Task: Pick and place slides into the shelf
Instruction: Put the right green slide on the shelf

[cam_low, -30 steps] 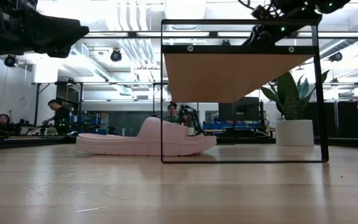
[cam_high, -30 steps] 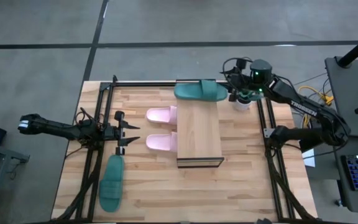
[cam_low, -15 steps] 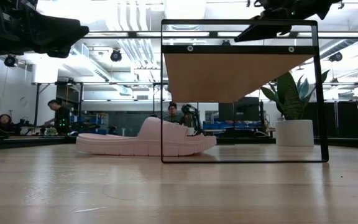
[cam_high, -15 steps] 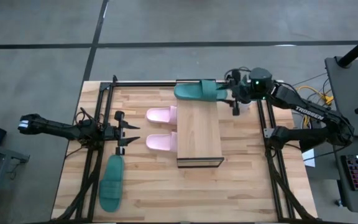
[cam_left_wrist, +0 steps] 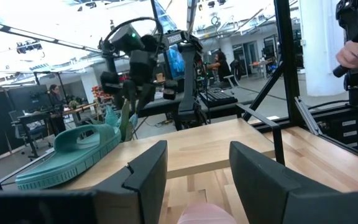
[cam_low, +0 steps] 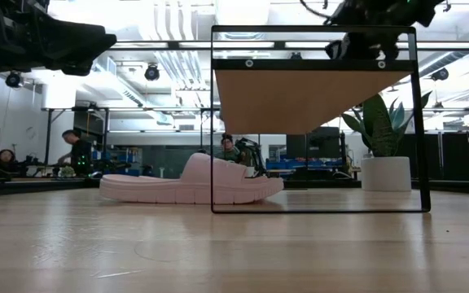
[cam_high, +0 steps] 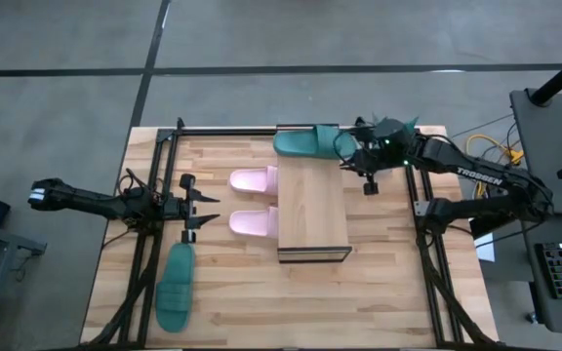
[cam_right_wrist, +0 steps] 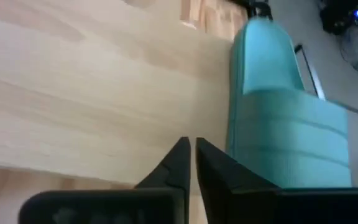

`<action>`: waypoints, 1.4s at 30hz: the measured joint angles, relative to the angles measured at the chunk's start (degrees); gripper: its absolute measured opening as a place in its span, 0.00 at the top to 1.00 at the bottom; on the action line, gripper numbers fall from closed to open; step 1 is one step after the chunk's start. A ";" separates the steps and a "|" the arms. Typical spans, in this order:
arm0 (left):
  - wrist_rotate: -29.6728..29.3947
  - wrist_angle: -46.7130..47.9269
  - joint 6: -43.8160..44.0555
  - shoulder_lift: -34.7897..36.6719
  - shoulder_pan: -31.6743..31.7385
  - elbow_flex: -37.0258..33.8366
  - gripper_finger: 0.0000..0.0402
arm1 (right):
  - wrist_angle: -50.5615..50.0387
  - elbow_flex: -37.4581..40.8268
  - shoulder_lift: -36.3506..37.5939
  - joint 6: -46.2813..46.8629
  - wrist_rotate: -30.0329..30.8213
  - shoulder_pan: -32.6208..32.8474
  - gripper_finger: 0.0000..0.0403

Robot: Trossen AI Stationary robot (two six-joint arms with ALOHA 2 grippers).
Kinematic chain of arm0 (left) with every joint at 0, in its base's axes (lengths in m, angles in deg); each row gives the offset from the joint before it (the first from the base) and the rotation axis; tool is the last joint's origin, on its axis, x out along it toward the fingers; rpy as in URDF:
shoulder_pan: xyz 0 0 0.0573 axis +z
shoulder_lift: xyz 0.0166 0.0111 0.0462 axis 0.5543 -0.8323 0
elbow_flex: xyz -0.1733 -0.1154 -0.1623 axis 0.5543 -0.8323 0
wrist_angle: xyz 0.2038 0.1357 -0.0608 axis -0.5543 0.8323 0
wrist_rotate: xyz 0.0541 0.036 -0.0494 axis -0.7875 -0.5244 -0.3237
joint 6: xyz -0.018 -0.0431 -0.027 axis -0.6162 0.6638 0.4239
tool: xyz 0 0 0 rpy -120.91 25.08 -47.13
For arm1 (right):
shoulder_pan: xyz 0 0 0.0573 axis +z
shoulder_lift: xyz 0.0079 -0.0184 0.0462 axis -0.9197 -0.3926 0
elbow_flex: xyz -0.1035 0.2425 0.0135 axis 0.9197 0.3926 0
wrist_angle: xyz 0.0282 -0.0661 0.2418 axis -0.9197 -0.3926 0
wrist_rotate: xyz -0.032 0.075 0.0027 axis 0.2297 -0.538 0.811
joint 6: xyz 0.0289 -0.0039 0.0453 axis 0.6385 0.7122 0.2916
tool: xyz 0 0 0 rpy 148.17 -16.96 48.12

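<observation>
The shelf (cam_high: 312, 208) stands mid-worktop, its plank top running from the far edge of the worktop (cam_high: 388, 302) toward the near side. One teal slide (cam_high: 312, 142) lies across the shelf's far end, its heel at the plank's left edge. The right gripper (cam_high: 351, 156) hovers at that slide's right end, just above the plank's far right corner; its fingers (cam_right_wrist: 185, 162) are pressed together with nothing between them. Two pink slides (cam_high: 254, 180) sit beneath the shelf, poking out past its left edge. The second teal slide (cam_high: 175, 286) lies alone near the worktop's near-left side, with bare wood on its right. The left gripper (cam_high: 203, 209) waits left of the pink slides, fingers (cam_left_wrist: 148, 171) spread apart and empty.
</observation>
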 joint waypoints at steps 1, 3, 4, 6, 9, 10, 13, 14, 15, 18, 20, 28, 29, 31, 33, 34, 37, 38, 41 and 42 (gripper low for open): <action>-0.02 -0.02 0.00 -0.02 0.00 0.00 0.60 | 0.44 0.49 -0.58 -0.10 0.02 -0.07 0.97; -0.01 -0.01 0.00 -0.01 0.01 0.00 0.60 | 1.64 1.36 -2.01 -0.13 0.10 -0.12 0.97; -0.01 -0.01 0.00 -0.02 0.00 0.01 0.60 | 2.36 1.66 -2.86 -0.29 0.08 -0.07 0.98; -0.02 -0.02 0.00 -0.02 0.02 0.02 0.60 | 3.36 2.08 -4.75 -0.64 0.54 -0.01 0.98; -0.02 -0.02 0.00 0.00 0.02 0.00 0.60 | 5.48 2.13 -7.71 -0.83 1.01 -0.07 0.98; 0.00 -0.02 0.00 -0.02 0.00 0.00 0.60 | 6.13 2.13 -8.41 -1.32 1.13 -0.12 0.98; -0.02 -0.01 0.00 -0.02 0.00 0.00 0.60 | 8.72 2.13 -10.13 -2.52 2.58 -0.07 0.98; 0.00 0.00 0.00 0.00 0.00 0.00 0.60 | 9.31 2.13 -10.49 -2.67 3.11 -0.05 0.98; -0.02 -0.02 0.00 -0.02 0.02 0.00 0.60 | 10.09 2.13 -10.77 -2.79 3.59 -0.07 0.98; -0.02 -0.01 0.00 -0.02 0.00 0.00 0.60 | 10.95 1.46 -11.55 -3.33 4.02 -0.20 0.98; -0.02 0.01 0.00 -0.02 0.02 0.00 0.60 | 11.81 1.29 -11.83 -4.07 4.14 -0.18 0.98; -0.02 0.00 0.00 -0.02 0.00 0.00 0.60 | 15.63 1.24 -11.85 -5.22 7.06 -0.18 0.98; -0.02 0.00 0.00 -0.02 0.00 0.00 0.60 | 15.86 1.24 -11.85 -5.31 8.10 -0.18 0.98; -0.02 0.00 0.00 -0.02 0.00 0.00 0.60 | 16.22 1.24 -11.85 -5.43 8.65 -0.22 0.98; -0.02 0.02 0.00 -0.02 0.02 0.00 0.60 | 16.25 1.24 -11.85 -5.43 8.66 -0.30 0.98; -0.02 0.00 0.00 -0.02 0.00 0.00 0.60 | 16.26 1.24 -11.83 -5.43 8.68 -0.40 0.98; -0.02 0.02 0.00 -0.02 0.02 0.00 0.60 | 17.11 1.24 -11.85 -5.39 8.66 -0.42 0.98; -0.02 0.01 0.00 -0.02 0.02 0.02 0.60 | 17.78 1.24 -11.85 -5.39 8.60 -0.42 0.98; -0.02 0.02 0.00 -0.02 0.00 0.00 0.60 | 17.97 1.24 -12.11 -5.59 8.03 -0.44 0.98; -0.02 0.01 0.00 -0.02 0.00 0.00 0.60 | 17.96 1.24 -12.23 -5.59 8.03 -0.44 0.98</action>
